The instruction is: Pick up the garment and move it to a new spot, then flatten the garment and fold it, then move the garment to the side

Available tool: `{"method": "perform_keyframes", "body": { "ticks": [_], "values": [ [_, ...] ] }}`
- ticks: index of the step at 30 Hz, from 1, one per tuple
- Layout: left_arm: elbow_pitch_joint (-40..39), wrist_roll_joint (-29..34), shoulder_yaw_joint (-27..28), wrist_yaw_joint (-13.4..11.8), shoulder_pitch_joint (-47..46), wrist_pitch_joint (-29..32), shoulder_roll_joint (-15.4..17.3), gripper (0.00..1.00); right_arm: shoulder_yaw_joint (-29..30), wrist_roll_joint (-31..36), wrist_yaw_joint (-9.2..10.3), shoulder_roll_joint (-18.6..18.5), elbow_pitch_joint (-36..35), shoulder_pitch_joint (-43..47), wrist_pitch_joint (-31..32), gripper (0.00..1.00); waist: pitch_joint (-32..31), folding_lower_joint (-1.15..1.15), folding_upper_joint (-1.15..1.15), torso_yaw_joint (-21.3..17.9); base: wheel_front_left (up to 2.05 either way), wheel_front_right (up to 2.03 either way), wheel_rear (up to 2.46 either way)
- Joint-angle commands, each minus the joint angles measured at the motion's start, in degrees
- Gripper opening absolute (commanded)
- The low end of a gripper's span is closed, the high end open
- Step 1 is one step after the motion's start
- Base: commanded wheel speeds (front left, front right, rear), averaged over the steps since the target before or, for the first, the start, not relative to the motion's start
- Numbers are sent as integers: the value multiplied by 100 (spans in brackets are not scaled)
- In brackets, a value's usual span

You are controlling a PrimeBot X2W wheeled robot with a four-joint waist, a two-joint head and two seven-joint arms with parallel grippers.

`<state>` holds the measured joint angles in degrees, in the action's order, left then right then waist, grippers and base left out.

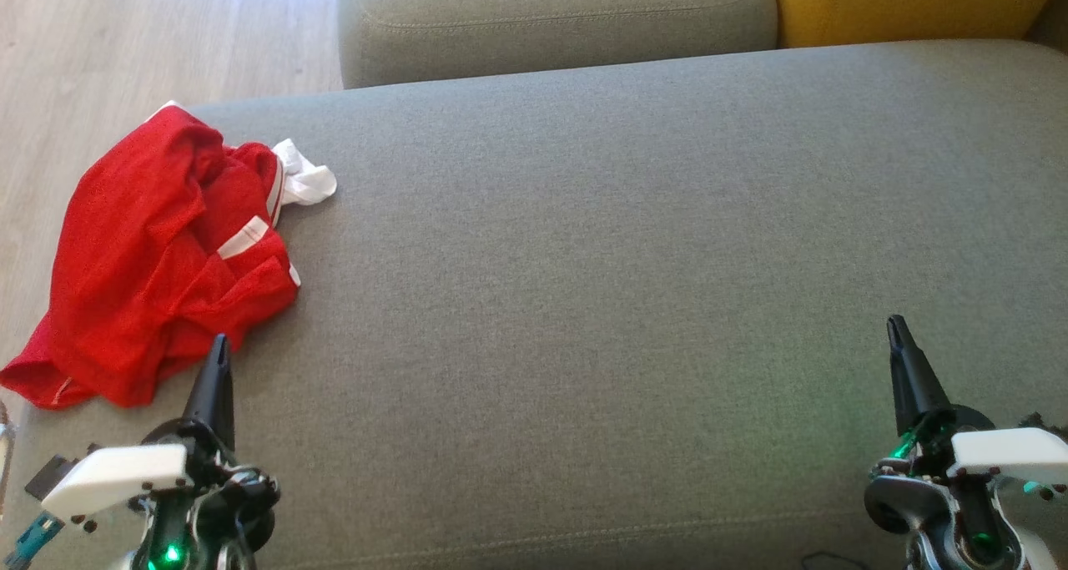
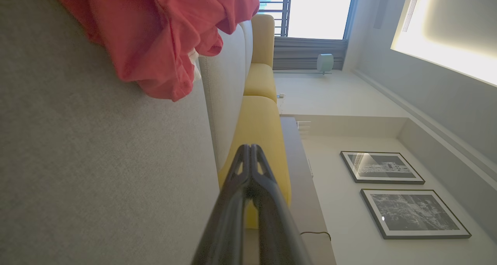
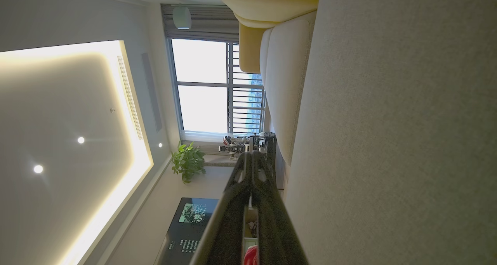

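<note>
The garment (image 1: 158, 257) is a crumpled red mesh piece with white trim, lying in a heap at the left end of the grey sofa seat (image 1: 601, 261); its lower corner hangs over the seat's edge. In the left wrist view the garment (image 2: 163, 32) bulges at the top. My left gripper (image 1: 219, 345) is shut and empty, its tip just short of the heap's near edge; the left wrist view has the left gripper (image 2: 250, 148) with its fingers pressed together. My right gripper (image 1: 897, 326) hovers shut and empty over bare seat at the lower right, also seen as the right gripper (image 3: 252, 154).
A grey back cushion (image 1: 555, 19) and a yellow cushion (image 1: 909, 2) line the far side of the seat. Wooden floor (image 1: 125, 44) lies beyond the seat's left end. Wide bare seat stretches between the two grippers.
</note>
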<state>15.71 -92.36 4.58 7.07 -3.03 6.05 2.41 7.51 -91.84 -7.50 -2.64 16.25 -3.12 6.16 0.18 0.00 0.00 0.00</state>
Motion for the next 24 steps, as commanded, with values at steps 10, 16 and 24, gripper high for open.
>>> {"method": "perform_keyframes", "body": {
  "ticks": [10,16,24],
  "values": [
    [-168,17,192,42,-315,42,46,0,-102,-35,1,-23,-223,-306,31,0,0,0,0,0,0,0,0],
    [175,0,-14,-10,78,-12,-14,100,-18,2,0,22,183,63,-4,100,1,0,0,0,0,0,0],
    [303,61,42,-9,188,-118,-34,100,-68,83,0,47,316,127,-111,100,7,0,0,-5,0,0,0]
  ]
}}
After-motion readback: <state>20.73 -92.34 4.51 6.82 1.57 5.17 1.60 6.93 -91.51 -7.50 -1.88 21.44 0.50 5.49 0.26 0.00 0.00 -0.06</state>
